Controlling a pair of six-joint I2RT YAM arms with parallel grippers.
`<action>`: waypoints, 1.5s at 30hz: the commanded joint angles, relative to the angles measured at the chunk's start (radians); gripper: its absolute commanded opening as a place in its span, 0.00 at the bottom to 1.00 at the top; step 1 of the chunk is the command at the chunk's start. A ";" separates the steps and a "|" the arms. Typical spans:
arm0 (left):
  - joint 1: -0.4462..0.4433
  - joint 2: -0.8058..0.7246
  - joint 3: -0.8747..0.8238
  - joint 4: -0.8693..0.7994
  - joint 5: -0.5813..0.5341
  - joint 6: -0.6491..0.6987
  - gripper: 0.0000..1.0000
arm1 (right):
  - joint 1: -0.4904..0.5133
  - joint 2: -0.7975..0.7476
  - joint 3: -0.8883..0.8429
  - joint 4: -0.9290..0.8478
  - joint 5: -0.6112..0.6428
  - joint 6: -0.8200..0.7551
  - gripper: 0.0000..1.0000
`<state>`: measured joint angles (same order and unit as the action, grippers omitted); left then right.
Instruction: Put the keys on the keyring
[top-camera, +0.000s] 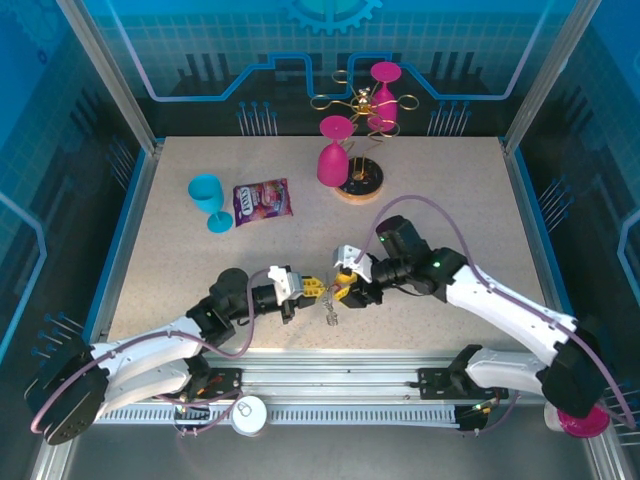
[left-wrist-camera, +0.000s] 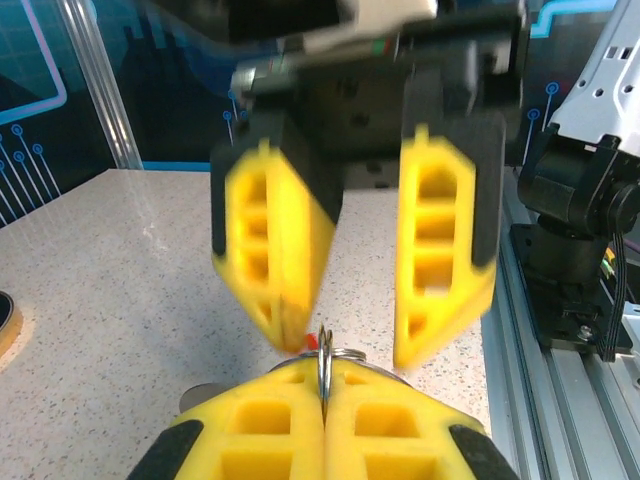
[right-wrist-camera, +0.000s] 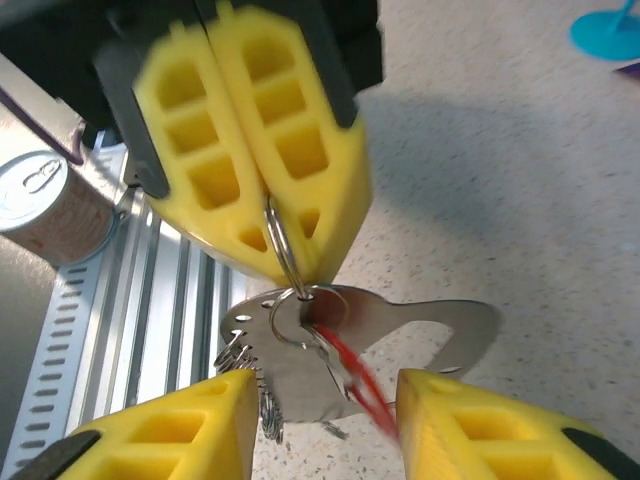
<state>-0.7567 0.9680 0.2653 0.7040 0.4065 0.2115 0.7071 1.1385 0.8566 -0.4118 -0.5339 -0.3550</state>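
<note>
Past the slotted aluminium rail (top-camera: 330, 385) and a tin can (top-camera: 248, 415), over the speckled beige table (top-camera: 450, 200), the left hand (top-camera: 312, 287) pinches a thin wire ring of the keyring (right-wrist-camera: 440, 325). The red strip (right-wrist-camera: 352, 372) hangs there. The right hand (top-camera: 343, 291) gapes wide just opposite. Farther: blue cup (top-camera: 207, 195), snack packet (top-camera: 262, 201), pink glasses (top-camera: 334, 155), gold rack (top-camera: 362, 100), blue walls (top-camera: 200, 50).

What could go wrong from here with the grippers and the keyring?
1. The left gripper pinches only a thin wire ring, so the dangling keyring might slip out or swing.
2. The red strip looks blurred, so the open right gripper may close on the wrong part.
3. The two grippers' fingertips are very near each other and could bump.
</note>
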 joint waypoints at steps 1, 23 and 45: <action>-0.005 0.019 -0.007 0.045 0.039 0.020 0.00 | -0.021 -0.068 -0.034 0.060 -0.014 0.011 0.43; -0.011 0.047 -0.001 0.043 0.059 0.013 0.00 | 0.027 0.061 0.017 0.097 -0.113 -0.044 0.30; -0.012 0.094 0.000 0.076 0.070 -0.014 0.00 | 0.061 0.157 0.086 -0.041 -0.050 -0.139 0.00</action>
<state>-0.7593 1.0809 0.2646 0.7017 0.4450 0.2085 0.7429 1.2816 0.9192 -0.4034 -0.6109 -0.4622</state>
